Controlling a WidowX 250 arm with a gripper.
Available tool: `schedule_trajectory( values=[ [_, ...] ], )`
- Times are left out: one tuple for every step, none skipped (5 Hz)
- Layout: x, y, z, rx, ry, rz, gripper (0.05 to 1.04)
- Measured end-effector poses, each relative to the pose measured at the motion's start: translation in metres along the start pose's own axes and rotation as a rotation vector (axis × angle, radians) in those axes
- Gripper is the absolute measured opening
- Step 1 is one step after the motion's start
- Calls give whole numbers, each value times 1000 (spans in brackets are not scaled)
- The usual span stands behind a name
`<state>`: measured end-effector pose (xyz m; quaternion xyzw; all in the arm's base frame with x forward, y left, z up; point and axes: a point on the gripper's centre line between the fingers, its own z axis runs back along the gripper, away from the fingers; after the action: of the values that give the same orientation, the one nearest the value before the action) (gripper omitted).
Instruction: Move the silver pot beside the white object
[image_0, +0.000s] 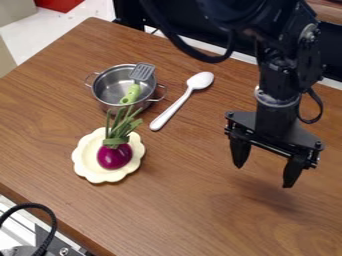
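The end effector (264, 176) hangs empty, 2 fingers apart; the step seems pre-grasp; next, reach the silver pot (109, 89).

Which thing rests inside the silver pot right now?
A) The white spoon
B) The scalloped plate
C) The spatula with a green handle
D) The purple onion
C: the green-handled spatula lies in the silver pot, its slotted head at the rim.
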<state>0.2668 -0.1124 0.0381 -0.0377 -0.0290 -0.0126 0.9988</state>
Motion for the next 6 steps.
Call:
schedule_trajectory(
  values=[
    [-3, 2, -6, 8, 20, 1, 999],
    [4, 6, -16, 5, 1, -14, 999],
    [16, 21, -13, 24, -4, -77, 999],
    [16, 44, -11, 74, 26, -128, 999],
    [21, 73, 10, 103, 9, -136, 999],
    [22, 107, 18, 122, 14, -154, 999]
  ],
)
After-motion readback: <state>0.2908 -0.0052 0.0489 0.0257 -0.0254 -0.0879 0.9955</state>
